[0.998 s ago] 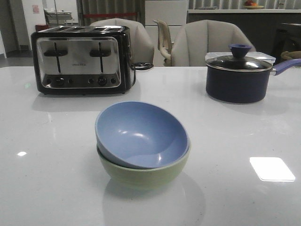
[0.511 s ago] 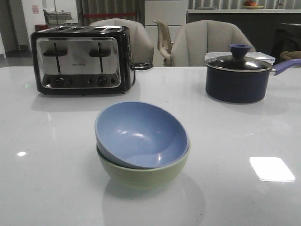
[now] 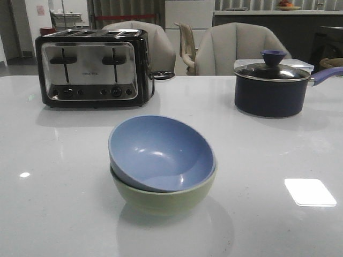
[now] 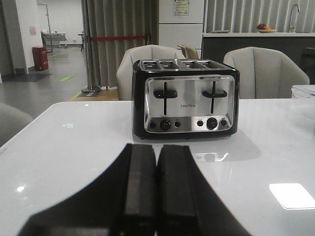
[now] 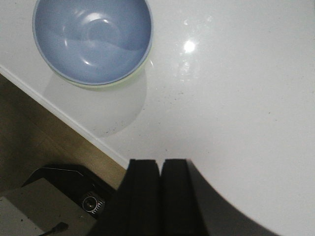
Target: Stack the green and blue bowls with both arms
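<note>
We see the blue bowl point(image 3: 161, 152) nested inside the green bowl point(image 3: 166, 195), tilted so its far rim rides higher, the pair sitting on the white worktop point(image 3: 278, 155) in front of the four-slot toaster point(image 3: 92, 67) and nearer to us than the lidded saucepan point(image 3: 272, 88). The left gripper point(image 4: 156, 189) faces the toaster with its jaws pressed together on nothing. The right gripper point(image 5: 160, 191) hangs above the worktop edge, apart from the bowls, its jaws likewise closed and empty.

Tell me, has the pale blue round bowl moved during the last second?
No. The pale blue round bowl sits tilted in the green bowl, its position unchanged relative to the toaster.
</note>
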Available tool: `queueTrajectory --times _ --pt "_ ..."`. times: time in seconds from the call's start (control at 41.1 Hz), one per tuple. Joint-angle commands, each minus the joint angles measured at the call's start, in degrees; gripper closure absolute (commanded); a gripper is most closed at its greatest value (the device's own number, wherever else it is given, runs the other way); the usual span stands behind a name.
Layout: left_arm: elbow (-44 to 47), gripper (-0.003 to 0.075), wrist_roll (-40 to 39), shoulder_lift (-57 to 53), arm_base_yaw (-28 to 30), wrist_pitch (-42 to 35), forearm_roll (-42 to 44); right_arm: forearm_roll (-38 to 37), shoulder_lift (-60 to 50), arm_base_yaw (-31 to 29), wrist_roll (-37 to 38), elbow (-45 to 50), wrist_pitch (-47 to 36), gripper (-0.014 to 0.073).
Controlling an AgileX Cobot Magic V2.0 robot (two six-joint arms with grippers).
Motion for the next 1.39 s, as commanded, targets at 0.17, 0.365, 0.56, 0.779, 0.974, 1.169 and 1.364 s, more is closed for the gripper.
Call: queueTrajectory --times 0.17,0.365,0.56,0.779,0.974,1.169,1.364 --pt "1.2 0.0619 -0.5 -1.2 -0.3 -5.2 0.0 -0.4 -0.6 -0.2 -0.1 -1.5 -3.2 0.0559" --pt "1.2 0.0619 -0.5 -1.2 -0.3 -5.2 0.0 -0.4 -0.6 -0.2 -0.1 -1.5 -3.2 0.0559" --pt "1.2 0.0619 -0.5 -1.2 -0.3 -5.2 0.0 -0.5 -2.2 -0.8 -0.1 -1.3 -3.2 0.0559" --pt "1.2 0.0619 -0.5 -1.1 -0.3 -5.2 0.0 -1.0 -15.5 -13.8 -0.2 5.9 -10.6 0.0559" --pt "1.2 0.0619 -0.5 -1.1 -0.3 -5.2 0.0 -2.3 -31.6 -24.2 -0.2 19.5 -25.0 0.0559" --pt "1.2 0.0619 -0.5 -1.1 -0.3 -5.2 0.0 -2.2 -44.5 -27.0 -0.2 33.1 -35.5 0.0559" --pt "1.2 0.0619 -0.5 -1.1 -0.3 -5.2 0.0 -2.2 -49.3 -27.0 -0.2 40.1 -42.1 0.0559"
